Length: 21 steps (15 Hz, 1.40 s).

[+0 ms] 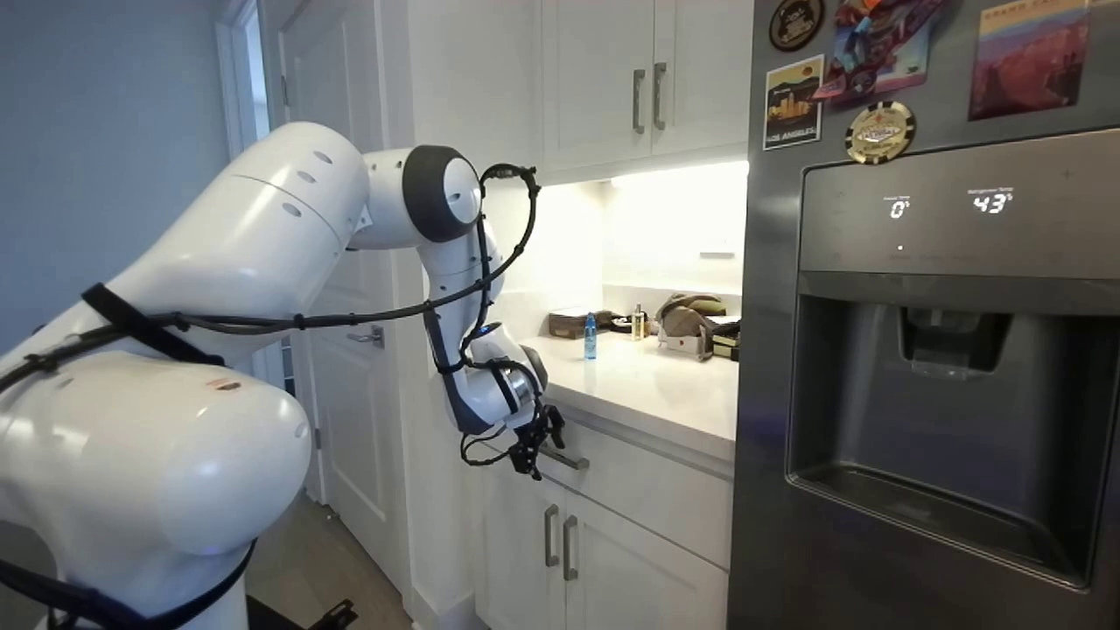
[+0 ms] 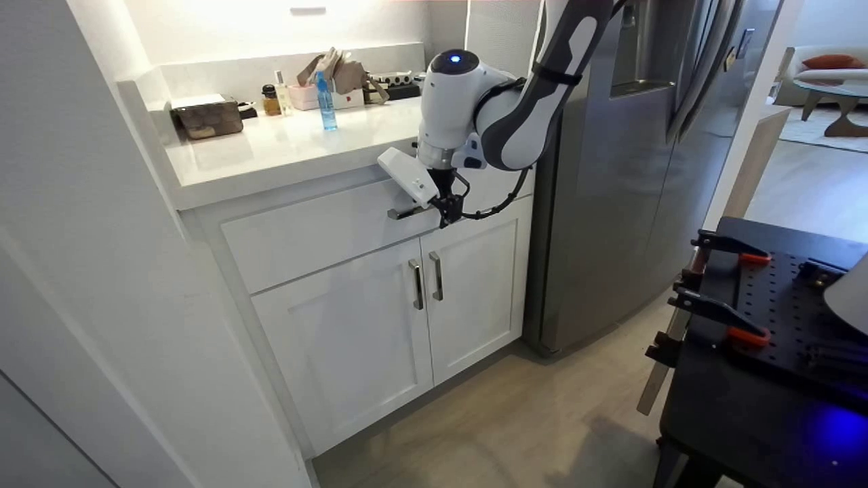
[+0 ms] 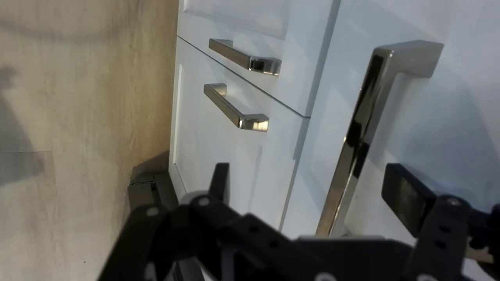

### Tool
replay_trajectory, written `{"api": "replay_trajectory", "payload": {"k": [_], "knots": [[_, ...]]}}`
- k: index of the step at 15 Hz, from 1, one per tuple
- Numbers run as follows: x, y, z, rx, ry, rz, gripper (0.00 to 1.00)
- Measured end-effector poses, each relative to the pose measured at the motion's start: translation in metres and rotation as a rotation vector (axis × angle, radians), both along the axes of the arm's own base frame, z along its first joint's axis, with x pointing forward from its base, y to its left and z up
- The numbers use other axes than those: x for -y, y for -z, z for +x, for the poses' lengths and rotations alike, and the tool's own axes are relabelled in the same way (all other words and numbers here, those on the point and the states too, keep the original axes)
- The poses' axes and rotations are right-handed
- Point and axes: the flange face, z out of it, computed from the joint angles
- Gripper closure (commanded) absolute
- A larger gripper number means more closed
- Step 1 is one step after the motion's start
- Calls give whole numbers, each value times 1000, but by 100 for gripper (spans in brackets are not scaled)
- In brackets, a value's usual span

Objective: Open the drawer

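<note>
Wrist view: black jointed fingers (image 3: 408, 199), blurry, cropped below! They hide one end of the polished metal drawer handle (image 3: 353, 146).

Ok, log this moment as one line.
drawer: shut | hand: open | drawer handle: between fingers in wrist view, ungripped | lower cabinet doors: shut

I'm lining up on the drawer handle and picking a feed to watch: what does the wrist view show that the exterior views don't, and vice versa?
Only the wrist view clearly shows a finger's inner pad and the dark reflections along the drawer handle.

Only the exterior views show the blue bottle, the fridge dispenser and the arm.

All share the drawer, its handle, the two doors below and the gripper; in the wrist view its fingers stand apart, with the handle between them in the picture.
</note>
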Motion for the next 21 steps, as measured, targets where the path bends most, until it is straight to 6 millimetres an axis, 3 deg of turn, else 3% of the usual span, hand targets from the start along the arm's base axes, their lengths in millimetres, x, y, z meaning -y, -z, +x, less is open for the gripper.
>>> {"api": "replay_trajectory", "payload": {"k": [3, 4, 7, 14, 16, 21], "knots": [[1, 6, 1, 0, 22, 2, 0], [0, 9, 1, -3, 26, 4, 21], [-1, 15, 0, -9, 26, 5, 43], [0, 3, 14, 29, 27, -2, 95], [1, 0, 18, 38, 33, -1, 100], [1, -1, 19, 41, 51, 9, 96]]}}
